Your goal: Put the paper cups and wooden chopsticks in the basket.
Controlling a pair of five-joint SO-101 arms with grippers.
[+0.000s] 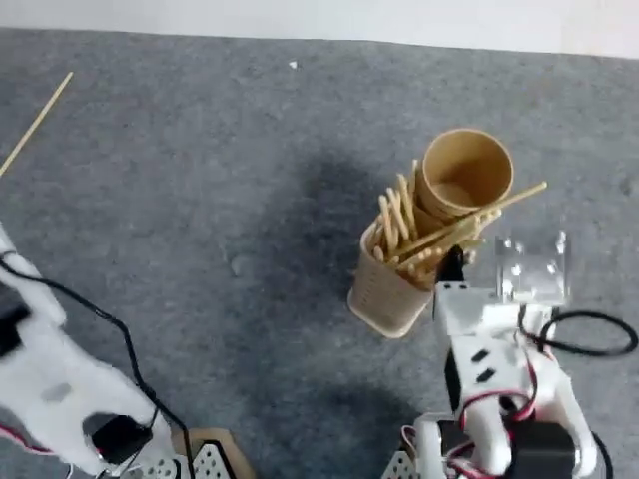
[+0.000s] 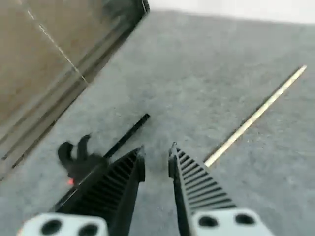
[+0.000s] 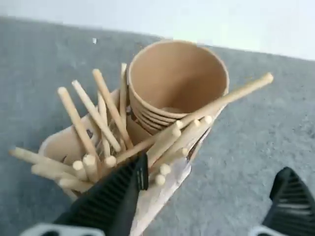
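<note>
a grey, felt-like counter (image 1: pixel 200 150) lies under everything. a pale wall (image 1: pixel 399 18) borders it at twelve o'clock, and a small white speck (image 1: pixel 293 66) sits on the grey just below that edge. a tan board (image 1: pixel 222 449) pokes in at seven o'clock. in the left wrist view, a brown panel (image 2: pixel 34 64) with a dark frame stands beside the counter.

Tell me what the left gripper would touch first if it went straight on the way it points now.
Probably the grey carpet: the left gripper points at a bare patch of it. The loose chopstick lies just beside that line, its near end close to one finger; depth is unclear.
</note>
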